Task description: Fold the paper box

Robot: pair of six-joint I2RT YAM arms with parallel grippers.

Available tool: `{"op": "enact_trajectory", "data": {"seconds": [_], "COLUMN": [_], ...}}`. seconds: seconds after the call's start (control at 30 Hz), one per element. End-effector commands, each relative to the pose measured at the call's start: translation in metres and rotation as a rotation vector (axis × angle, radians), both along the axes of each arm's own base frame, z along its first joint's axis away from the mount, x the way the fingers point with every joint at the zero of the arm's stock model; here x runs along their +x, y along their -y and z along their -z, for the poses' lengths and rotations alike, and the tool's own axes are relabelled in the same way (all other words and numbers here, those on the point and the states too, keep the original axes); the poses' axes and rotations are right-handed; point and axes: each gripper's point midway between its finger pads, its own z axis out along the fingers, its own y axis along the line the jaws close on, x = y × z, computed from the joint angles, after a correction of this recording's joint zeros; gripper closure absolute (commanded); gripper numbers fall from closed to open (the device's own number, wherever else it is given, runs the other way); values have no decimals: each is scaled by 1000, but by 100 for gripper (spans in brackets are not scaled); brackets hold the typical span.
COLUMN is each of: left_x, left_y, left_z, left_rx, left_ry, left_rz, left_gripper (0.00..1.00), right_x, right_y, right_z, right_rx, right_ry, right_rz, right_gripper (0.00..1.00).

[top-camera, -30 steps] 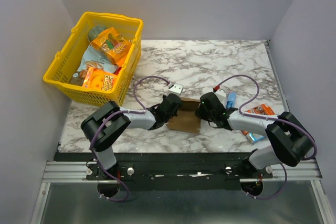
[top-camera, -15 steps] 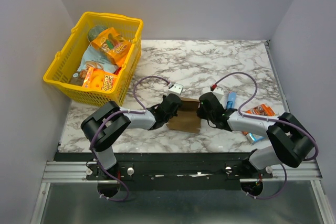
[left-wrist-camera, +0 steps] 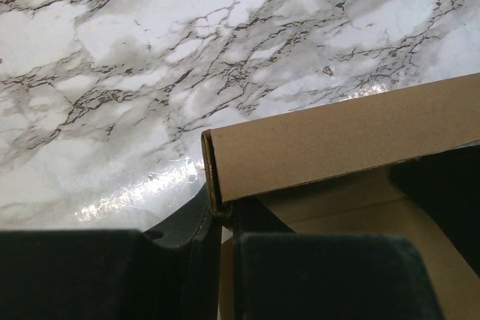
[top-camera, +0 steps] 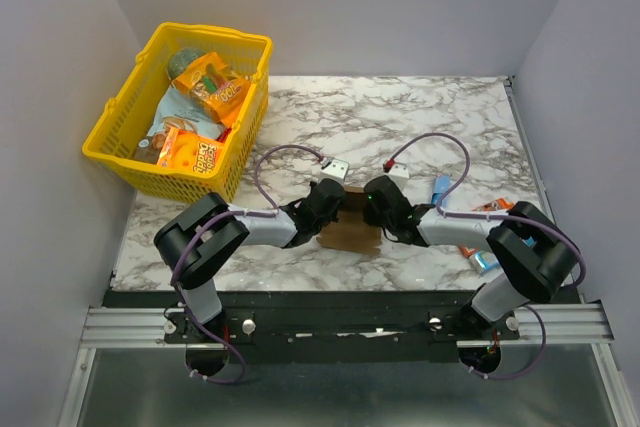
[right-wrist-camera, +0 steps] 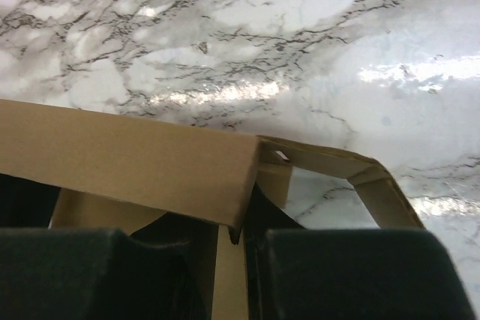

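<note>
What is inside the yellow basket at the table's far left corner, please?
The basket holds orange snack packets and a pale blue bag, piled together. Whatever lies beneath them is covered and cannot be made out.

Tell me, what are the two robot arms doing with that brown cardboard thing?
They are folding a paper box near the front of the marble table. The left gripper pinches one end of a raised cardboard wall, and the right gripper looks closed on the other end. The box is only partly shaped so far.
</note>
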Motion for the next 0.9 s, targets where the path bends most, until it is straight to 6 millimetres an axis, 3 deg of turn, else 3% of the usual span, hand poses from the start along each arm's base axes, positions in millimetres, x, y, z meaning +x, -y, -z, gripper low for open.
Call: {"op": "enact_trajectory", "data": {"seconds": [0.0,0.1,0.2,0.27,0.47,0.57,0.6,0.63,0.67,0.77,0.87], "left_x": [-28,-28,-27,-23,-12,-10,-9,-9,-10,-11,-12], "left_y": [-1,-2,-4,-10,-26,-32,-32,-31,-33,-33,-33], "left_z": [30,31,34,35,37,38,35,34,36,35,36], "left_rx": [79,79,98,115,126,136,130,126,128,118,117], "left_ry": [-107,-109,-118,-121,-136,-130,-124,-117,-120,-119,-121], "left_rz": [76,70,62,39,2,-4,-3,-1,2,6,4], "left_gripper": [91,91,91,91,91,91,91,91,91,92,92], "right_x": [5,3,-1,-4,-47,-60,-61,-60,-55,-28,-1], "right_y": [-8,-6,-8,-11,-24,-12,-6,0,3,41,69], "right_z": [3,3,-9,-26,-66,-77,-92,-98,-113,-122,-120], "right_rx": [8,6,20,48,119,124,122,110,116,121,126], "right_ry": [7,4,24,52,64,66,100,114,136,112,115], "right_rz": [11,19,-2,-26,-225,-239,-244,-234,-222,-118,-40], "right_gripper": [75,75,69,63,43,37,34,33,39,47,47]}}
